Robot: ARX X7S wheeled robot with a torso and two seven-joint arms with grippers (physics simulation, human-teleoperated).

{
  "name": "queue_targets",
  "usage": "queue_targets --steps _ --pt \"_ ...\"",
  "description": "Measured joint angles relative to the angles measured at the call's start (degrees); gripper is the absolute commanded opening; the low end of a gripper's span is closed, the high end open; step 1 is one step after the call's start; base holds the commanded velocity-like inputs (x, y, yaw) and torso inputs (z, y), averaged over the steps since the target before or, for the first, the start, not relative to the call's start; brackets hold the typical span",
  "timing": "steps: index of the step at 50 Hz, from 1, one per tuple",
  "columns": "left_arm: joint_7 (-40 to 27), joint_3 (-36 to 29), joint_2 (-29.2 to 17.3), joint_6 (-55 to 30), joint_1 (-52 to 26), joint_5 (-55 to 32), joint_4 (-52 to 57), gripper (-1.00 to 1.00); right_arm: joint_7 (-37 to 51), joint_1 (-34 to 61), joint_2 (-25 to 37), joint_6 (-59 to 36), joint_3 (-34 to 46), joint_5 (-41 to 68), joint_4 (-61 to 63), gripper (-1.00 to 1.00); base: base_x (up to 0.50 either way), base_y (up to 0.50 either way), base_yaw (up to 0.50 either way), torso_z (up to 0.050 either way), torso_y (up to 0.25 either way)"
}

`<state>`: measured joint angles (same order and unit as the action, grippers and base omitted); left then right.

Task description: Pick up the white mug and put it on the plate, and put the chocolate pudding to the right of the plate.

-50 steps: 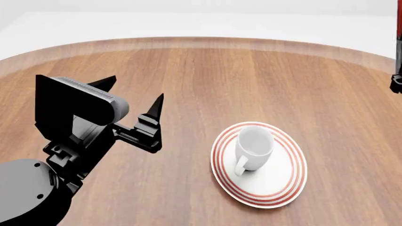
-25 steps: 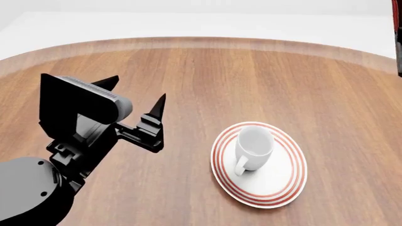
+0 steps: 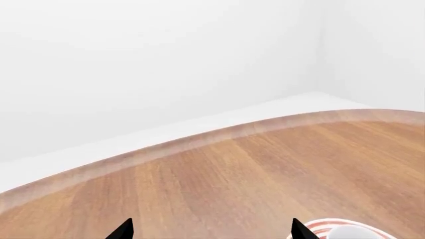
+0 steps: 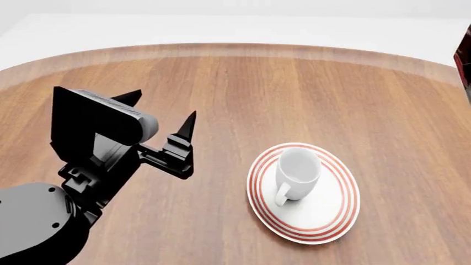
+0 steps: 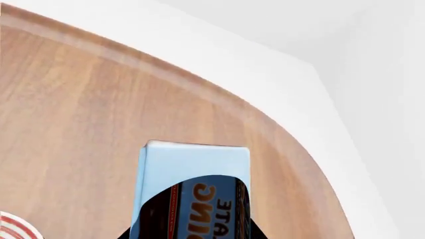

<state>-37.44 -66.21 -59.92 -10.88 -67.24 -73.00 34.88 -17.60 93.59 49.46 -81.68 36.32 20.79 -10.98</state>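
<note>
**Mug on plate, pudding carton in the right gripper**

In the head view the white mug (image 4: 297, 173) sits on the plate (image 4: 331, 218), lower right of centre on the round wooden table (image 4: 257, 88), its handle pointing toward the bottom of the frame. The left gripper (image 4: 158, 118) hangs at centre left, well apart from the plate, its two black fingers spread with nothing between them. In the right wrist view the chocolate pudding (image 5: 192, 191) fills the lower middle of the frame (orange lettering partly readable), clasped between the right gripper's (image 5: 191, 233) dark fingers above the tabletop, near the table's edge.
</note>
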Motion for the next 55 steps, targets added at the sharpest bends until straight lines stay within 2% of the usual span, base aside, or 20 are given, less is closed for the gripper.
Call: queue_targets --steps 13,18,43,55 --pt "0.34 0.06 -0.07 0.42 0.57 0.21 -0.34 1.00 -4.75 -0.52 2.80 -1.09 7.82 0.55 1.95 -1.00 0.00 0.00 0.00 0.000 0.000" --pt "0.41 0.11 -0.13 0.55 0.73 0.28 -0.38 1.00 -5.62 -1.53 3.28 -1.06 7.83 1.65 2.51 -1.00 0.00 0.00 0.00 0.000 0.000" --pt "0.44 0.33 -0.22 0.71 1.19 0.38 -0.32 1.00 -2.04 -9.05 5.10 -1.98 -11.35 9.48 3.14 -1.00 0.00 0.00 0.00 0.000 0.000" --pt "0.41 0.42 -0.13 0.62 1.29 0.36 -0.33 1.00 -0.19 -12.21 6.77 -2.97 -16.31 11.17 3.91 -1.00 0.00 0.00 0.00 0.000 0.000"
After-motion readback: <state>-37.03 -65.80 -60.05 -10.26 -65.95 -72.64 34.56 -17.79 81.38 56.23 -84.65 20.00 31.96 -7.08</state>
